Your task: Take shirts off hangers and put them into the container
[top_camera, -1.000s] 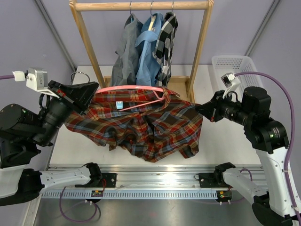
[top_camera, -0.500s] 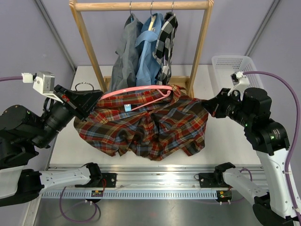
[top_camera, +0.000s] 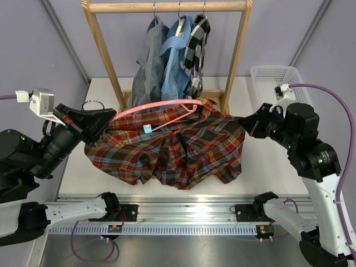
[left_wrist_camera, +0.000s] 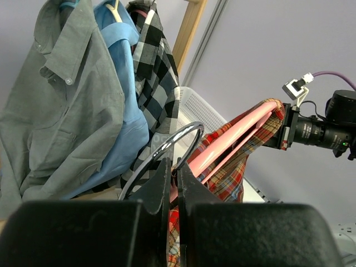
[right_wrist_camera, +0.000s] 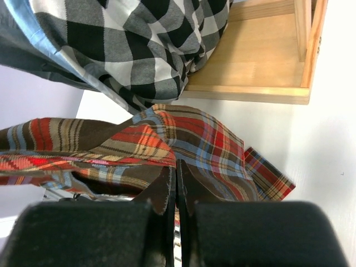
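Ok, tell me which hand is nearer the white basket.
Right. The right hand grips the plaid shirt beside the basket's near corner; the left hand holds the pink hanger at the shirt's opposite side.

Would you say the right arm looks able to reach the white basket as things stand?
Probably yes: the white basket sits just beyond the right gripper with nothing between them, though that gripper is shut on the plaid shirt.
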`<state>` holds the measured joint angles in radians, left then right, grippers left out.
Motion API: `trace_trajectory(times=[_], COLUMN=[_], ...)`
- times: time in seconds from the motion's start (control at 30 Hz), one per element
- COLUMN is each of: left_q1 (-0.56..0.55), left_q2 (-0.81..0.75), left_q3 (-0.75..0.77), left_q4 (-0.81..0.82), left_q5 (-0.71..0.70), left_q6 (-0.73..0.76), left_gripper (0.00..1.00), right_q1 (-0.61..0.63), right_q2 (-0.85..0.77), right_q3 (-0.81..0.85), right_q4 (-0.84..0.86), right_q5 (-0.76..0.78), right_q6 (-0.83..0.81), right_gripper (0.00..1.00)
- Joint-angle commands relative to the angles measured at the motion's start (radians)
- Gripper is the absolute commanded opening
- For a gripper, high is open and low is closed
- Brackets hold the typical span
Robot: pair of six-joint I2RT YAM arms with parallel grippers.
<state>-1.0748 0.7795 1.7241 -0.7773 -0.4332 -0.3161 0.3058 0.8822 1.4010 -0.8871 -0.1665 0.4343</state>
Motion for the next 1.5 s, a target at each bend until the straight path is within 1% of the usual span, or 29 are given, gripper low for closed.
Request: trace_trajectory(times=[0.0,0.1,0.2,0.3,0.5,0.57,0.6,0.7,1.03,1.37,1.47], left_q1=[0.026,0.026,0.026,0.026,0.026,0.027,0.026,0.026,0.026,0.026,0.026], left_q2=[-0.167,-0.175,-0.174,-0.166,-0.151,-0.145,-0.143,-0.148,-0.181,-0.178,-0.164], left_q3=[0.063,0.048,0.028,0.008,-0.058,-0.052,-0.047,-0.032,-0.046,-0.096,-0.135], left_q4=[0.251,0.271,0.294,0.314,0.404,0.423,0.423,0.432,0.455,0.484,0.51], left_q5=[-0.145,-0.116,-0.081,-0.058,-0.003,0.004,0.011,0.016,0.019,0.027,0.037], left_q6=[0.025,0.009,-0.014,-0.037,-0.067,-0.069,-0.069,-0.064,-0.074,-0.09,-0.11], left_gripper=[0.0,0.0,0.0,0.0,0.0,0.0,0.0,0.0,0.0,0.0,0.0], right_q1=[-0.05,-0.05,-0.05,-0.05,-0.05,-0.048,-0.05,-0.048,-0.05,-0.048,-0.05], right_q2=[0.026,0.043,0.061,0.064,0.06,0.061,0.063,0.07,0.116,0.097,0.08], right_q3=[-0.042,-0.053,-0.074,-0.105,-0.14,-0.14,-0.139,-0.143,-0.191,-0.165,-0.158], right_q4=[-0.161,-0.176,-0.182,-0.165,-0.144,-0.157,-0.165,-0.187,-0.187,-0.161,-0.128], right_q5=[0.426,0.446,0.424,0.36,0.288,0.306,0.352,0.398,0.484,0.421,0.328], right_q6=[-0.045,-0.046,-0.055,-0.068,-0.095,-0.095,-0.091,-0.089,-0.055,-0.072,-0.095], right_gripper=[0.0,0.0,0.0,0.0,0.0,0.0,0.0,0.0,0.0,0.0,0.0])
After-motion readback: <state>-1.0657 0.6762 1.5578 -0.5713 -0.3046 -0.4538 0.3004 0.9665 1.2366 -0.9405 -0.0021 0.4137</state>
